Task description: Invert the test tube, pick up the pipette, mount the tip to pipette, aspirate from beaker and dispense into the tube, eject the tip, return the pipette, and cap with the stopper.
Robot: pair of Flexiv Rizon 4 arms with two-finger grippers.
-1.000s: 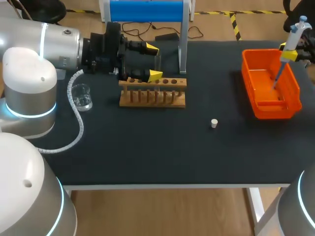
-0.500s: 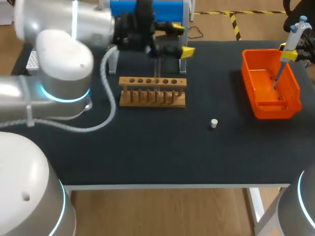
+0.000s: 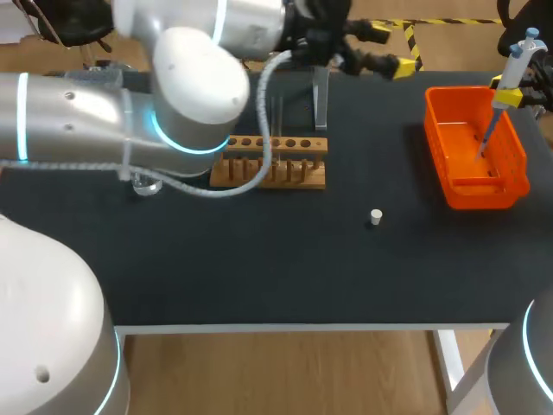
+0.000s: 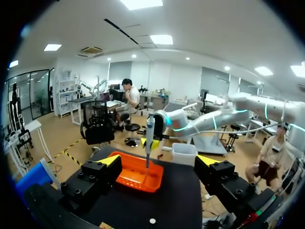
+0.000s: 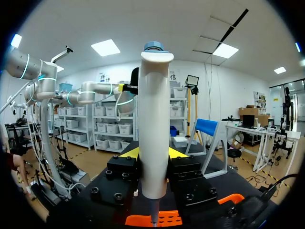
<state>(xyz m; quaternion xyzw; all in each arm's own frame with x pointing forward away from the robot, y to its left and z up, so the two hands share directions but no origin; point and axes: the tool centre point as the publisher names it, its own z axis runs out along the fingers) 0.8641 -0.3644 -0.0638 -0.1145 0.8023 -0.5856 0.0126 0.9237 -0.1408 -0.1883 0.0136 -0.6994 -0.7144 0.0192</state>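
Observation:
The pipette (image 3: 510, 73) hangs upright at the far right, my right gripper (image 3: 511, 93) shut on its body and its thin tip over the orange bin (image 3: 449, 186). In the right wrist view the white pipette (image 5: 154, 129) fills the gap between the fingers of the right gripper (image 5: 153, 153). My left gripper (image 3: 390, 47) is open and empty above the table's back edge, facing the bin. From its wrist I see the right gripper, the pipette (image 4: 149, 138) and the bin (image 4: 138, 177) ahead. A clear test tube (image 3: 277, 117) stands in the wooden rack (image 3: 268, 162). The white stopper (image 3: 376, 216) lies mid-table.
The glass beaker (image 3: 145, 184) sits left of the rack, mostly hidden under my left arm (image 3: 190, 95). A grey leg of the stand (image 3: 321, 99) rises behind the rack. My left arm spans the table's back left.
My left arm has swung up from the rack and to the right along the table's back, gripper staying open. The right gripper and pipette have not moved.

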